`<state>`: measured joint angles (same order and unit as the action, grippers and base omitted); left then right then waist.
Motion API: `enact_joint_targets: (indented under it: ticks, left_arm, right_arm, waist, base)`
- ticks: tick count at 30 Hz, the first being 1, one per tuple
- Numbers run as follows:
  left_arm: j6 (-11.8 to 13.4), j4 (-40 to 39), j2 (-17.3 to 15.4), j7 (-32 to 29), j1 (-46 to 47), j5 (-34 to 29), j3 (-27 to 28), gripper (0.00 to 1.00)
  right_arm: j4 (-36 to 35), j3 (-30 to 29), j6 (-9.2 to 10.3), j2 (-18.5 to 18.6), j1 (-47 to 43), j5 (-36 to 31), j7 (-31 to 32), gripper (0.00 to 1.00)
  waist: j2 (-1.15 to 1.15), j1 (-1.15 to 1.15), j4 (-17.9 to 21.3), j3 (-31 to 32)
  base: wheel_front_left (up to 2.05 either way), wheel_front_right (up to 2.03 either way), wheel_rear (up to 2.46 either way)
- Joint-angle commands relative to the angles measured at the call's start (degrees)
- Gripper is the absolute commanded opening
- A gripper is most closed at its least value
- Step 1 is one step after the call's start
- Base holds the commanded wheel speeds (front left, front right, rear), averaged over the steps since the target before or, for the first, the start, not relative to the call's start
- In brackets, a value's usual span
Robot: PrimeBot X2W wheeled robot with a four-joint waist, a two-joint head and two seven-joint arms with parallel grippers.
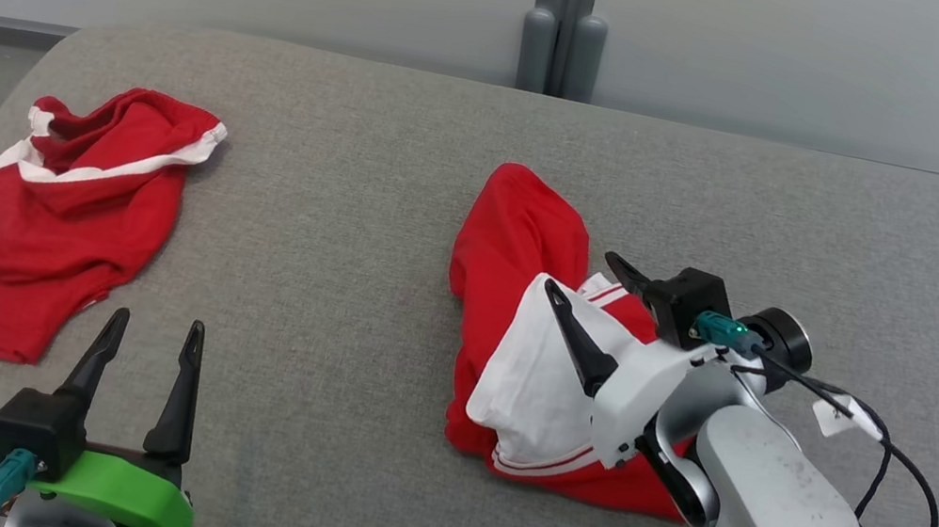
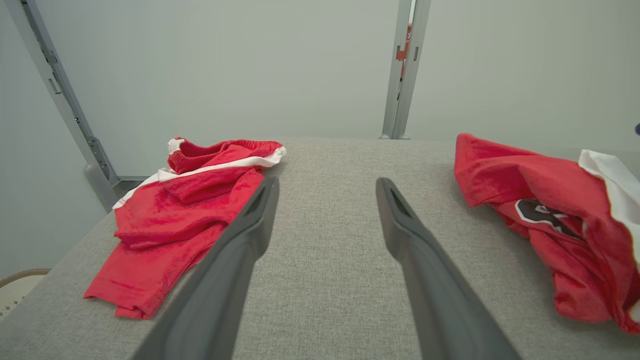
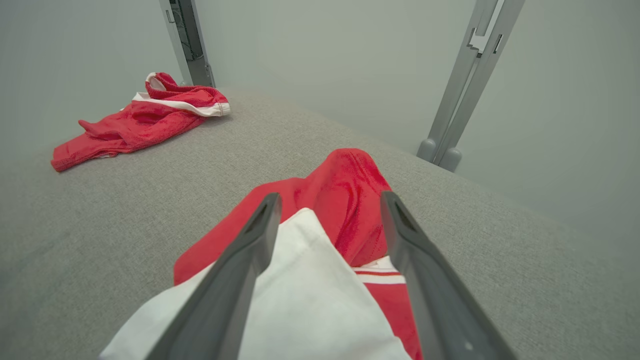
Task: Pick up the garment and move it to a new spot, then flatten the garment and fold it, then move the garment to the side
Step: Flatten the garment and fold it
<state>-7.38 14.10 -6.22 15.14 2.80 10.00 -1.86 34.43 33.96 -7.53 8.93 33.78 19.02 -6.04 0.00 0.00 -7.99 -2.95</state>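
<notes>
Head view, flattening stage. The red-and-white garment (image 1: 522, 234) lies crumpled on the grey padded table (image 1: 349, 186), right of centre, with a white panel (image 1: 527, 378) turned up on its near side. My right gripper (image 1: 584, 273) is poised over that heap with its fingers spread wide and nothing between them. In the right wrist view the fingers straddle the seam where white meets red, though I cannot tell whether the tips touch the cloth. My left gripper (image 1: 160, 319) is likewise spread and empty, above bare table near the front edge, just beside a second red garment (image 1: 64, 234) that lies well apart from the first.

I judge the step in hand to be pulling the white flap open to flatten the garment. To do it well I would lower the right fingers until they press into the raised fold, then close on the loose white flap alone, which might peel away and leave the bulk behind. I would draw the flap open until it lies flat on the table, and keep the left arm clear of the other garment
</notes>
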Motion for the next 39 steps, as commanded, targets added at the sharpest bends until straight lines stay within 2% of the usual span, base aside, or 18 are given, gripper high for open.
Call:
enact_joint_targets:
  ticks: [1, 7, 8, 9, 18, 26, 29, 35, 39]
  left_arm:
    - [-0.12, 0.05, 0.15, 0.01, 0.77, 0.02, -0.04, 1.0]
    - [-0.13, -0.19, 0.78, 0.01, 1.24, 0.32, -0.82, 1.0]
    - [-0.13, -0.27, 0.88, 0.01, 1.27, 0.28, -0.95, 1.0]
    - [-0.13, -0.32, 0.92, 0.01, 1.22, 0.28, -0.94, 1.0]
    - [-0.13, -0.4, 1.37, 0.01, 0.99, 0.3, 0.13, 1.0]
    - [-0.13, -0.4, 1.39, 0.01, 0.13, -0.1, 0.79, 1.0]
    - [-0.13, -0.61, 1.39, 0.01, -0.51, -0.16, 1.09, 1.0]
    - [-0.13, -1.08, 1.05, 0.01, -0.72, -0.22, 1.64, 1.0]
    - [-0.13, -1.15, 0.97, 0.01, -0.75, -0.32, 1.73, 1.0]
  right_arm:
    - [2.0, 1.18, 0.08, 0.34, 1.4, 1.49, 0.37, 1.0]
    - [10.33, 7.65, 0.08, 1.04, 5.54, 7.81, 1.91, 1.0]
    - [11.41, 8.77, 0.08, 1.09, 5.9, 9.16, 2.39, 0.54]
    - [11.9, 9.51, 0.07, 1.03, 6.25, 10.29, 2.36, 0.0]
    - [14.36, 15.69, 0.08, 3.32, 8.8, 18.61, -0.79, 0.0]
    - [11.63, 14.38, 0.08, 7.2, 6.92, 20.73, -8.66, 0.0]
    - [8.65, 10.68, 0.08, 9.38, 5.37, 19.35, -9.16, 0.0]
    - [-1.96, -4.14, 0.08, 14.5, -2.81, 13.16, -9.16, 0.0]
    - [-8.16, -13.67, 0.08, 16.52, -9.42, 9.01, -9.18, 0.0]
  waist:
    - [0.0, 0.0, -1.38, -0.55]
    - [0.0, 0.0, -3.36, -1.09]
    - [0.0, 0.0, -3.56, -1.21]
    - [0.0, 0.0, -3.65, -1.28]
    - [0.0, 0.0, -2.31, -1.65]
    - [0.0, 0.0, 0.92, -0.54]
    - [0.0, 0.0, 2.43, -0.14]
    - [0.0, 0.0, 5.11, -0.1]
    - [0.0, 0.0, 6.49, -0.2]
  base:
    - [0.0, 0.0, 0.0]
    - [0.0, 0.0, 0.0]
    - [0.0, 0.0, 0.0]
    - [0.0, 0.0, 0.0]
    - [0.0, 0.0, 0.0]
    - [0.0, 0.0, 0.0]
    - [0.0, 0.0, 0.0]
    - [0.0, 0.0, 0.0]
    - [0.0, 0.0, 0.0]
